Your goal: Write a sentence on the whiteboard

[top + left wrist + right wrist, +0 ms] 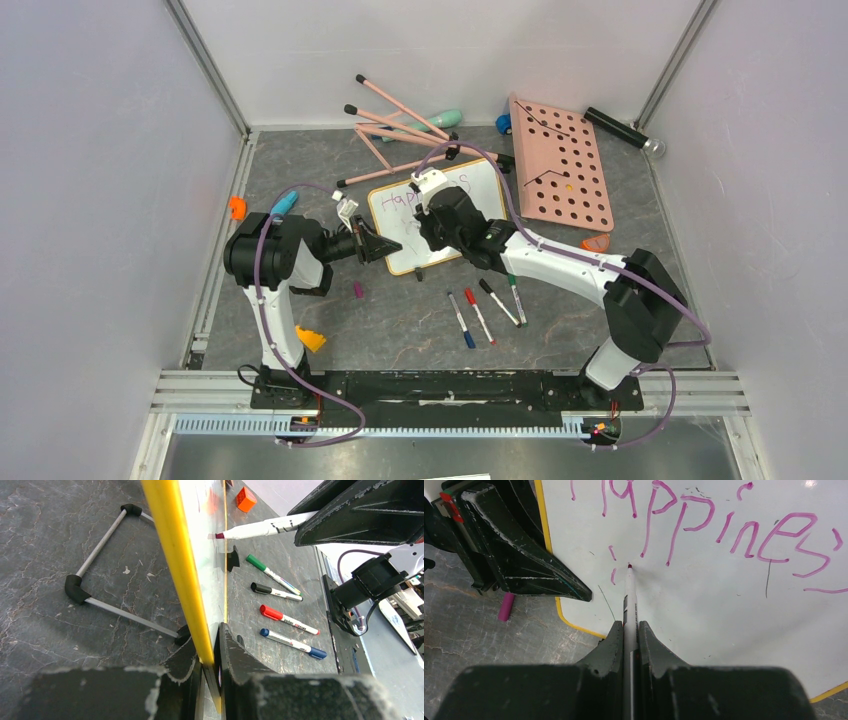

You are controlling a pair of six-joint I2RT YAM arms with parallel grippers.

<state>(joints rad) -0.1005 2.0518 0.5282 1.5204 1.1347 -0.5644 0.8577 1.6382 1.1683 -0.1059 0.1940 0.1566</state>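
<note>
The whiteboard [482, 192] stands tilted on the table, with its yellow rim [180, 555] edge-on in the left wrist view. My left gripper [212, 650] is shut on the board's left edge [378, 245]. My right gripper [629, 627] is shut on a white marker [630, 595], also seen in the left wrist view [260, 527]. The marker's purple tip rests on the board [724, 610]. The sentence [704, 520] reads "Happiness" in purple-pink. A short dotted stroke [613, 565] below it sits just left of the tip. In the top view the right gripper [435, 215] hides part of the writing.
Several capped markers [485, 305] lie in front of the board, among them green [272, 572] and red [287, 620]. A purple cap [506, 606] lies by the board's left corner. A pink board with round holes [560, 165], pink rods [400, 130] and a black cylinder [620, 130] lie behind.
</note>
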